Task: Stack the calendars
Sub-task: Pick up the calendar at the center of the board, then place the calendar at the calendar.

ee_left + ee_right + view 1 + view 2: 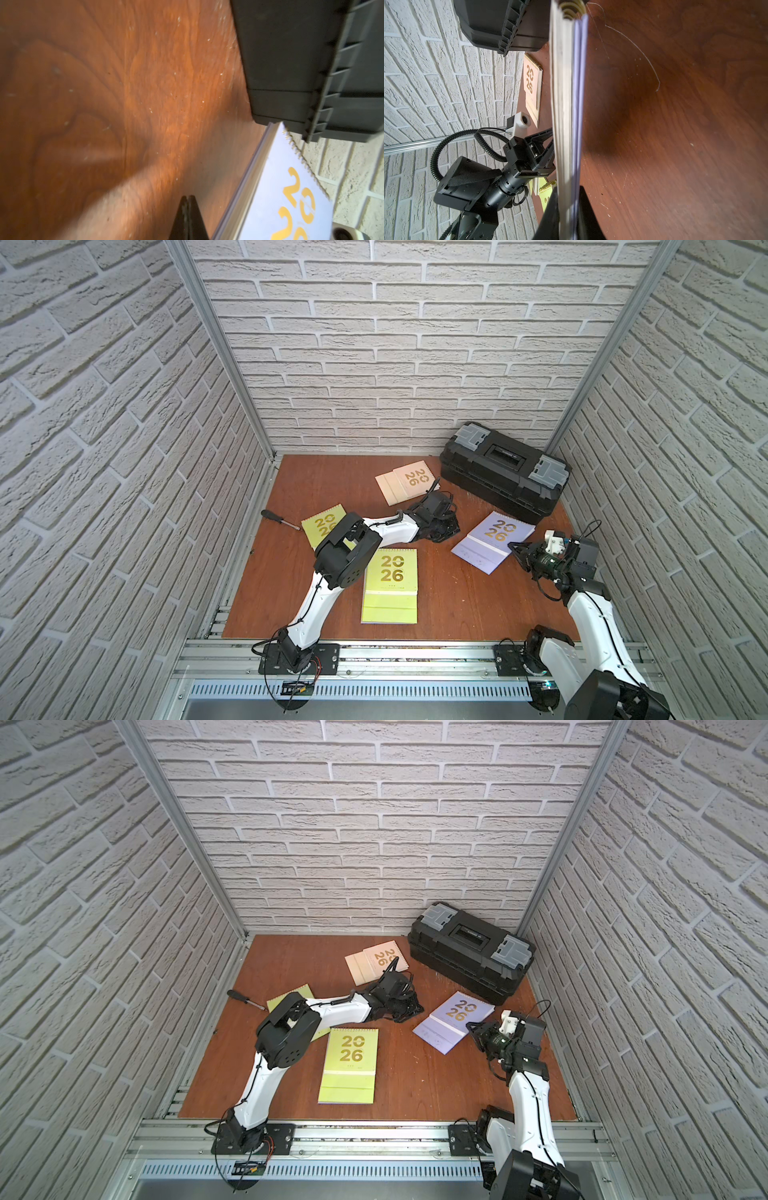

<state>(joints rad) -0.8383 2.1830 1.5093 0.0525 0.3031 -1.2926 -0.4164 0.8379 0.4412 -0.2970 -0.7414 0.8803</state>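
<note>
Several calendars with gold "2026" covers lie on the wooden table in both top views. A cream calendar [409, 481] lies at the back. One lime green calendar [390, 585] is at the front middle, and another lime green calendar [322, 524] lies partly under my left arm. My right gripper [515, 549] is shut on the right edge of the lavender calendar [492, 539]. In the right wrist view that lavender calendar's page edge [569, 104] runs between the jaws of my right gripper [569, 207]. My left gripper [188, 199] is shut and holds nothing, beside the lavender calendar [291, 197].
A black toolbox [503, 472] stands at the back right, close behind the lavender calendar. A screwdriver [278, 519] lies at the left by the far lime green calendar. Brick-pattern walls close in three sides, and a metal rail [415, 655] runs along the front.
</note>
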